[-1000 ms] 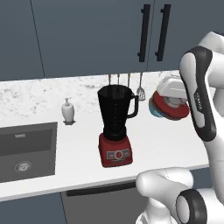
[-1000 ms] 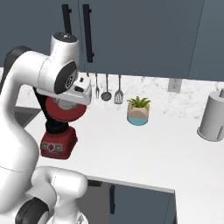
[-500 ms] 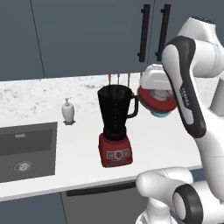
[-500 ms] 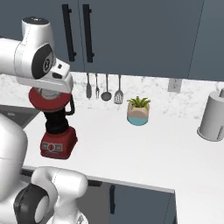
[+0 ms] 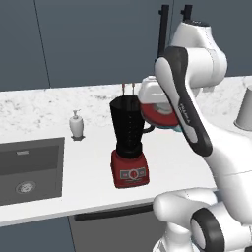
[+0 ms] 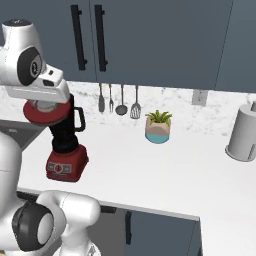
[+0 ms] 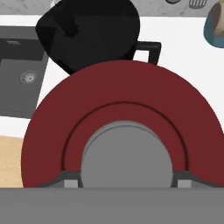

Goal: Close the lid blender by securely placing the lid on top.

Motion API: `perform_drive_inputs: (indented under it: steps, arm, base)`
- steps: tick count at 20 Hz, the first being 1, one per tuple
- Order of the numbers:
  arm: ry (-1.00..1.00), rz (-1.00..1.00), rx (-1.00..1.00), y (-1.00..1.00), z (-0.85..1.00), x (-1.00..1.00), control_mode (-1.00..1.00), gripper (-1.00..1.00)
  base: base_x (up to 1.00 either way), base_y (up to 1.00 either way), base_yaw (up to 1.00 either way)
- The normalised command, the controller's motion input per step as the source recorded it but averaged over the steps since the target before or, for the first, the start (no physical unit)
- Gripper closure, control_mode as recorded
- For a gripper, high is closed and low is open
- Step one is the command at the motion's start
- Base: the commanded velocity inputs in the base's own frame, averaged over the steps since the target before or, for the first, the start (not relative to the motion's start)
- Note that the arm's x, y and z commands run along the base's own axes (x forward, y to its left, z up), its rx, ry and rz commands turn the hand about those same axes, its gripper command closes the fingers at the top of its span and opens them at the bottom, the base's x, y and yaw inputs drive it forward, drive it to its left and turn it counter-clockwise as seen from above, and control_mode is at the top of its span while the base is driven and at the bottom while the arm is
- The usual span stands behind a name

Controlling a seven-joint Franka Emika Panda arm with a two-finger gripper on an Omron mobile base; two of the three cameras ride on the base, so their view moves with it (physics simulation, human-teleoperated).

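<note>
gripper (image 7: 124,181) clamps the lid (image 7: 122,131) by its grey knob, held in the air above and just beside the blender (image 5: 129,142) mouth. lid looks light, rigid, likely slick; knob is the sensible hold.

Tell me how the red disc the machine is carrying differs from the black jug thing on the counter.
The lid is a flat, shallow red disc with a grey knob; the blender is tall, a dark see-through jar on a squat base. The lid hangs in the air, gripped by its knob, beside and slightly above the jar's mouth; the blender stands upright on the counter, its mouth open. The blender has a side handle and buttons; the lid has neither. Both carry the same red.
</note>
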Motion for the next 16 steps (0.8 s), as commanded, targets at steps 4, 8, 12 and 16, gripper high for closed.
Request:
perform_drive_inputs:
  steps: [4,8,12,16]
  arm:
    - [0.0,0.0,-0.07,0.29,0.0,0.25,-1.0,1.0]
    - [0.0,0.0,-0.05,0.29,0.0,0.26,-1.0,1.0]
    - [0.0,0.0,-0.02,0.16,0.0,0.27,-1.0,1.0]
    - [0.0,0.0,0.0,0.05,0.0,0.29,-1.0,1.0]
  base:
    - [0.0,0.0,0.0]
    - [0.0,0.0,0.0]
    - [0.0,0.0,0.0]
    - [0.0,0.0,0.0]
